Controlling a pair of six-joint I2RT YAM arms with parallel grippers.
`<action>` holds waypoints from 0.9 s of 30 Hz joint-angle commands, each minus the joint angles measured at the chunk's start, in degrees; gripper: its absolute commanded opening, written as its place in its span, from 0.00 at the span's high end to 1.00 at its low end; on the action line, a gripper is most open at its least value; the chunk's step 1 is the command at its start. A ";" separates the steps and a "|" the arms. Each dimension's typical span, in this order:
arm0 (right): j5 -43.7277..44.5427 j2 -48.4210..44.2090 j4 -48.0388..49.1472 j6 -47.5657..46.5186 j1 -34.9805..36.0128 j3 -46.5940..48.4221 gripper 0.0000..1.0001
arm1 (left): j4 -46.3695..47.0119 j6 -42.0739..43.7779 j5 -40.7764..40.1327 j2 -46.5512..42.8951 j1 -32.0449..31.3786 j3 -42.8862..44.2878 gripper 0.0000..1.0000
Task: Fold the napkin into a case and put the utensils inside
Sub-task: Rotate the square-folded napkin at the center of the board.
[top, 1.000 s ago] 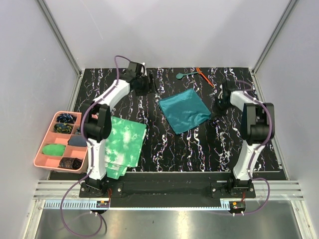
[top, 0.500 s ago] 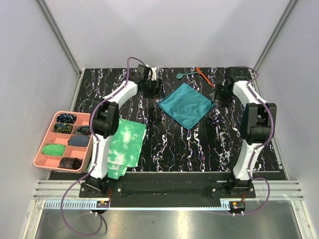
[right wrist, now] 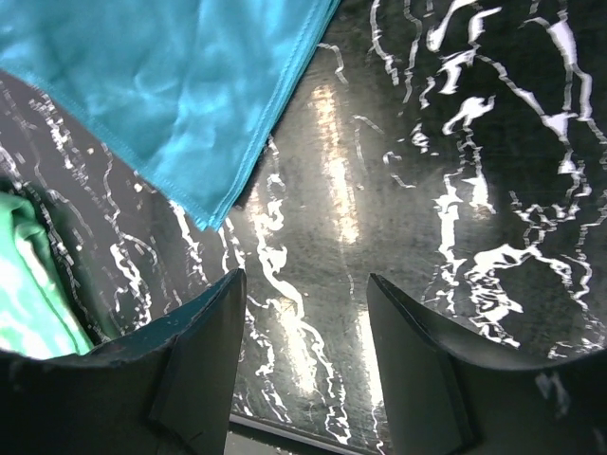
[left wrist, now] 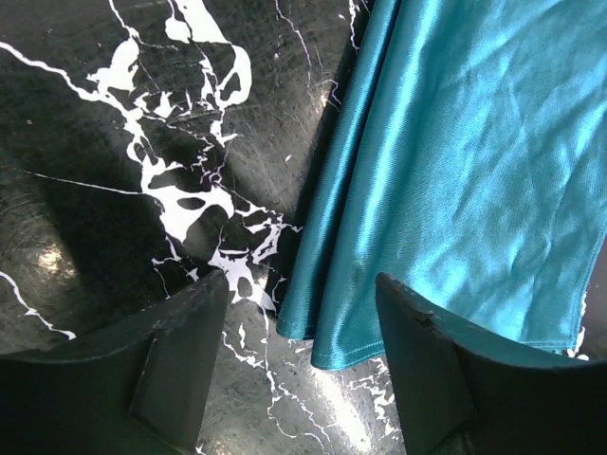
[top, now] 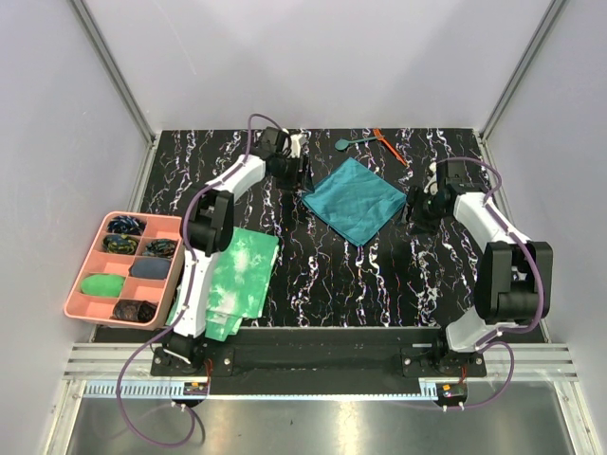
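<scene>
The napkin [top: 356,199] lies flat as a diamond on the far half of the table [top: 398,275], about midway between its left and right edges.

The left gripper [left wrist: 299,303] hangs low over the napkin's left corner with its jaws spread and that corner lying between them, nothing pinched. The right gripper [right wrist: 303,303] is also spread and empty. It sits over bare table with the napkin's right corner just beyond its fingers.

The cloth is thin, limp and glossy, so it will likely slide on the polished top and sag when lifted. Corners or hemmed edges are the sensible places to grip. The left wrist view seems to show two layers at the left corner, though I cannot be sure, and a pinch there would need to catch both.

The teal spoon [top: 349,143] and the orange-red stick [top: 389,145] lie near the table's far edge, just past the napkin's far corner and clear of the cloth. The tie-dye cloths [top: 232,280] lie toward the near left corner, well apart from the napkin, and the pink tray [top: 71,294] sits off the left edge. Nothing blocks a fold, but a fold swept toward the far edge could nudge the utensils.
</scene>
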 commanded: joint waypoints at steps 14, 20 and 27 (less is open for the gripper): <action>-5.60 -4.25 4.01 1.06 0.01 -1.05 0.38 | 1.77 -5.05 9.28 -3.92 0.30 -10.19 0.75; -2.44 -5.74 3.92 3.69 0.10 -3.42 0.38 | 15.74 -17.17 10.52 -15.25 -2.15 -29.25 0.91; -0.50 -6.80 4.27 8.62 0.10 -8.78 0.41 | 35.50 -35.46 2.35 -31.52 -13.56 -58.15 0.94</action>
